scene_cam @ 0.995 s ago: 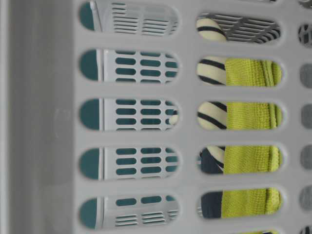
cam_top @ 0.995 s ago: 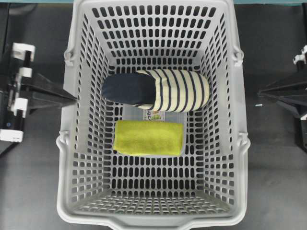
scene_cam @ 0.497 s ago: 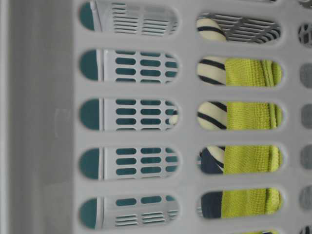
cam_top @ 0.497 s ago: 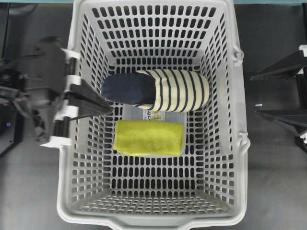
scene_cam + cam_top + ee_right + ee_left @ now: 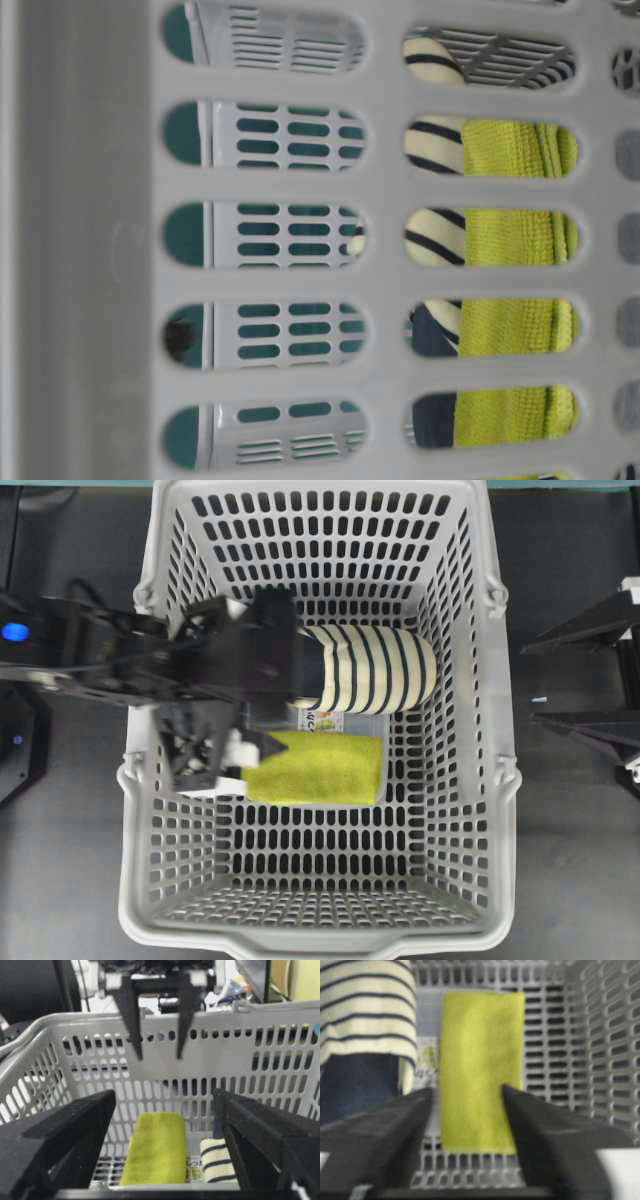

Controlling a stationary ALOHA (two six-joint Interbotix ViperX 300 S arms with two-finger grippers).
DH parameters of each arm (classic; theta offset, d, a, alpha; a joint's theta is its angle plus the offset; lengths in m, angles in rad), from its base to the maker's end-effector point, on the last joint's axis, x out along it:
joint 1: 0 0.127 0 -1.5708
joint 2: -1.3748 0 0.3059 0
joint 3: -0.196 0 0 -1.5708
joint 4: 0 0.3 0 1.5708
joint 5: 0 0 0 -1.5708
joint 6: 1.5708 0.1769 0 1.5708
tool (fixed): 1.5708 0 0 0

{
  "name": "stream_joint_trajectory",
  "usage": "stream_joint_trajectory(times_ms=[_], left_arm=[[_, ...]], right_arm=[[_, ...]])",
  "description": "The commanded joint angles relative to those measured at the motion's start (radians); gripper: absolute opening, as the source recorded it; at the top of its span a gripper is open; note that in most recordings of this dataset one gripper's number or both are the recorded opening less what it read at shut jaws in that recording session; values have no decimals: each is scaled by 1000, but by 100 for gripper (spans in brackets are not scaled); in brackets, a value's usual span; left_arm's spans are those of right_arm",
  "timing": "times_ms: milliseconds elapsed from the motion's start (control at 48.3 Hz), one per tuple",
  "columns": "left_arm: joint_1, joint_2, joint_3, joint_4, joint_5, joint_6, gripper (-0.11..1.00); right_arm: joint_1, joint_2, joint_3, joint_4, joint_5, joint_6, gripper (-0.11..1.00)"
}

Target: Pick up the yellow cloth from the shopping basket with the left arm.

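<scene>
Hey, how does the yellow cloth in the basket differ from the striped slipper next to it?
The lime-yellow fuzzy cloth is one plain colour; the cream-and-navy striped slipper has stripes and a solid navy part. The cloth lies flat and folded into a rectangle, while the slipper is rounded and bulkier. The cloth is almost wholly in sight from overhead; the left gripper hides part of the slipper. Both rest side by side on the floor of the light grey slotted basket.
</scene>
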Motion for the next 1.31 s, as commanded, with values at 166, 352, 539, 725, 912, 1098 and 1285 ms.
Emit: stream_joint_trajectory(times_ms=[166,352,539,725,912,1098,1285], left_arm=[[-14,172,-117,3,91,0,90],[-15,275,-106,3,91,0,90],[-23,345,-98,3,89,6,90],[-23,385,-94,3,87,2,89],[-25,383,-74,3,86,5,84],[-29,379,-72,3,97,11,44],[-26,345,-123,3,127,21,17]], right_arm=[[5,9,-12,3,-11,2,76],[5,9,0,5,-15,3,76],[6,9,8,5,-29,2,76],[6,9,11,3,-34,2,75],[6,9,11,3,-34,2,75],[6,9,14,3,-35,3,75],[6,9,14,3,-35,3,75]])
